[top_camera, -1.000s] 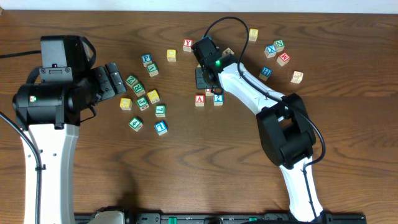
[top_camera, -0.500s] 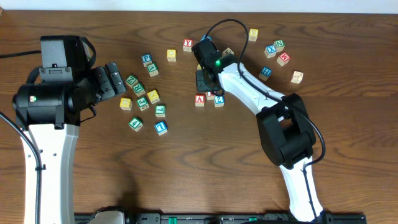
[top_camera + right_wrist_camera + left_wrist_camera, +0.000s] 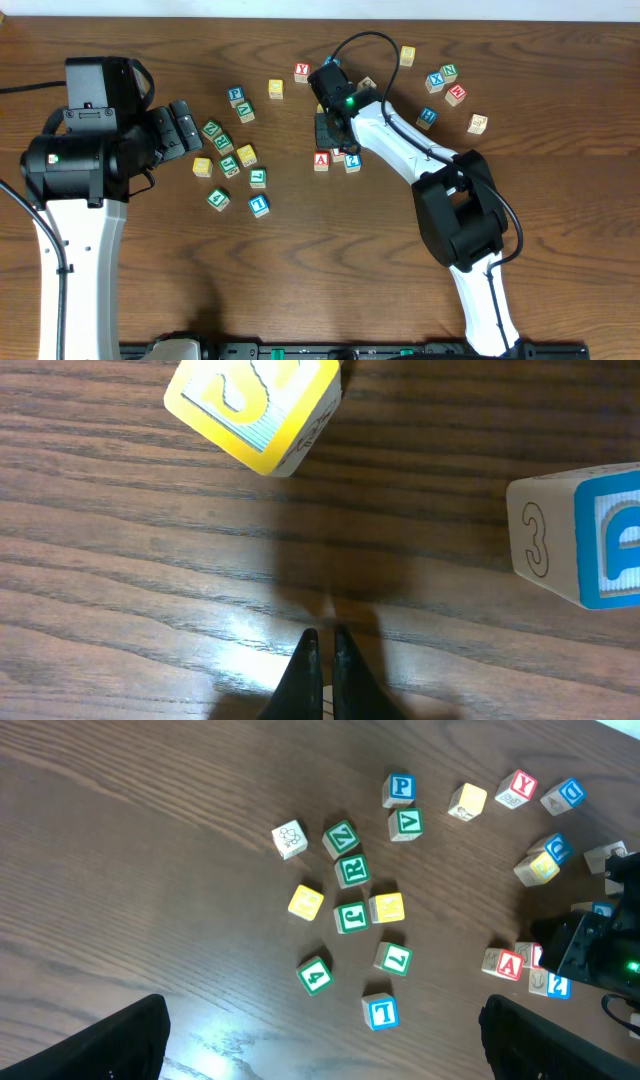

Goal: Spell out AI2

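Red A (image 3: 321, 160), I (image 3: 531, 956) and blue 2 (image 3: 352, 161) form a left-right row mid table (image 3: 300, 290), A upright; overhead half-hides I under the right arm, right wrist view shows right gripper (image 3: 324, 635) pinched empty, left gripper (image 3: 186, 128) agape.

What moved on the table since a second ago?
The small red-marked wooden cube between the red "A" wooden cube and the blue "2" wooden cube slid a little toward the robot's side, into line with them. The right gripper stayed shut near it, the left gripper stayed open, the blue "2" cube shifted and turned slightly, and the other cubes kept still.
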Controlling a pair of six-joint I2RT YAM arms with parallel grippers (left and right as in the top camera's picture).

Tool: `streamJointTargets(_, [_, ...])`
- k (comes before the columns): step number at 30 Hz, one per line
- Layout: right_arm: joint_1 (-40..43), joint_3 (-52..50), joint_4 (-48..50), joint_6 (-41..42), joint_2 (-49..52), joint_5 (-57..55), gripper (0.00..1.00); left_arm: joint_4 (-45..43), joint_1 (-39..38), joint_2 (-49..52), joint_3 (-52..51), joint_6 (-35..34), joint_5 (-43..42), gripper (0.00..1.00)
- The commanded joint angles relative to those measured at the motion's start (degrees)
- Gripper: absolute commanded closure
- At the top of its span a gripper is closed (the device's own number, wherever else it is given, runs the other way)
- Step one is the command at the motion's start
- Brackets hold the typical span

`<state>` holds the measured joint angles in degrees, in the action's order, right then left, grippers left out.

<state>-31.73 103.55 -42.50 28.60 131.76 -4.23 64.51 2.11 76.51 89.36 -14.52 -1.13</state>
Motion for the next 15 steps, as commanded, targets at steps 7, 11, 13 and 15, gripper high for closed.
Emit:
streamJointTargets(7, [-0.3,0.9,-1.5,2.7,0.8,1.3,0.99,0.2,0.2,0.5,-0.2,1.0,0.7,0.02])
streamJointTargets(11, [-0.3,0.9,-2.3,2.7,0.8,1.7,0.99,0.2,0.2,0.5,-0.2,1.0,0.7,0.02])
streamJointTargets(13, [-0.4,0.9,-2.4,2.7,0.8,1.7,0.99,0.2,0.2,0.5,-0.2,1.0,0.7,0.02])
streamJointTargets(15, [-0.4,0.9,-2.5,2.7,0.8,2.1,0.99,0.2,0.2,0.5,-0.2,1.0,0.7,0.02])
